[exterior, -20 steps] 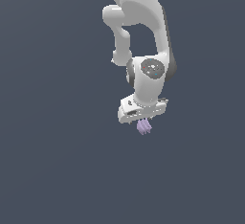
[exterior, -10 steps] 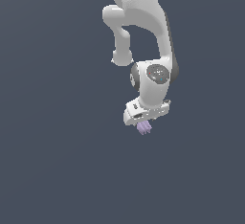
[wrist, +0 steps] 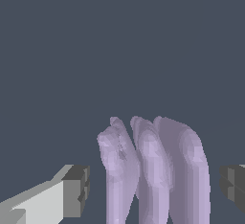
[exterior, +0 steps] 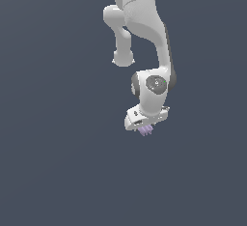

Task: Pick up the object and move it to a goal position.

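Object [exterior: 145, 131]: pale lilac, ridged lump, just below centre of the exterior view, poking out under the white gripper [exterior: 144, 127]; in the wrist view [wrist: 153, 170] fills the lower middle of the frame as three rounded lobes.

Position between fingers: sits between the two grey finger pads [wrist: 76, 189], one at lower left of the wrist frame, the other at the right edge; a sliver of background shows on each side, so contact not confirmed.

Jaws: wide open, set around the lump with gaps; not pressing on it.

Arm [exterior: 144, 32]: white, descending from the top centre of the exterior view, wrist bent so the gripper points down.

Surroundings: flat slate-grey all round; no table edge, no goal marker visible.

Stage, as a judgement: final approach, not yet grasped.

Risk: bumpy, rounded sides give poor pad contact; likely to slip or twist out during a fast move if squeeze is light.

Second risk: if the small lump is later held near the fingertips, any tilt could roll it free.
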`<state>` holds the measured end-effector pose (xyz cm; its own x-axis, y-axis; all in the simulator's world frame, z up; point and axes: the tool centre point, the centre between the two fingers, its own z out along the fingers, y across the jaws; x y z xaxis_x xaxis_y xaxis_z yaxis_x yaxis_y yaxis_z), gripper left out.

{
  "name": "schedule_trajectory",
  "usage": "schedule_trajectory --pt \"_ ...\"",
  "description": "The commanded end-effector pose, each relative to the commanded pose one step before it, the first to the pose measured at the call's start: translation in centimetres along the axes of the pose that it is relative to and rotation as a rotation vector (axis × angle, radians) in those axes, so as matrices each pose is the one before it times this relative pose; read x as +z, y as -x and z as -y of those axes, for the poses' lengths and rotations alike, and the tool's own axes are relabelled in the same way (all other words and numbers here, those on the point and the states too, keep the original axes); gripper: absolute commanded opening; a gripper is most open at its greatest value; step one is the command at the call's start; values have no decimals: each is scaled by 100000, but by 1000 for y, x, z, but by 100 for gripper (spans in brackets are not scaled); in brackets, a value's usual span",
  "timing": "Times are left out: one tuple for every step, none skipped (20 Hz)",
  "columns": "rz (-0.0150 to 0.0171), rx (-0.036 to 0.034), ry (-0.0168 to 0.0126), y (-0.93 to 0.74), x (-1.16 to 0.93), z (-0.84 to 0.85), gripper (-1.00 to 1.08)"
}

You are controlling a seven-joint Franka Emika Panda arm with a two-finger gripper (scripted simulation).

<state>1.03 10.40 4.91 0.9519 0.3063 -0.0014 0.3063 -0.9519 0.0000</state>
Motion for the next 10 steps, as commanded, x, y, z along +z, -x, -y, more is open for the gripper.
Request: schedule_trajectory --pt "-134 -70 6 -66 751 18 100" --pt "0 0 0 -34 128 -7 100" --pt "0 0 0 -36 56 -6 100" --pt "0 0 0 -16 11 -2 100" --pt "0 0 0 0 0 0 -100" --pt "0 0 0 0 0 0 -100" --pt "0 0 0 0 0 0 -100" --pt "0 0 0 0 0 0 -100" --pt "0 0 0 0 0 0 -100" --pt "0 0 0 0 0 0 -100"
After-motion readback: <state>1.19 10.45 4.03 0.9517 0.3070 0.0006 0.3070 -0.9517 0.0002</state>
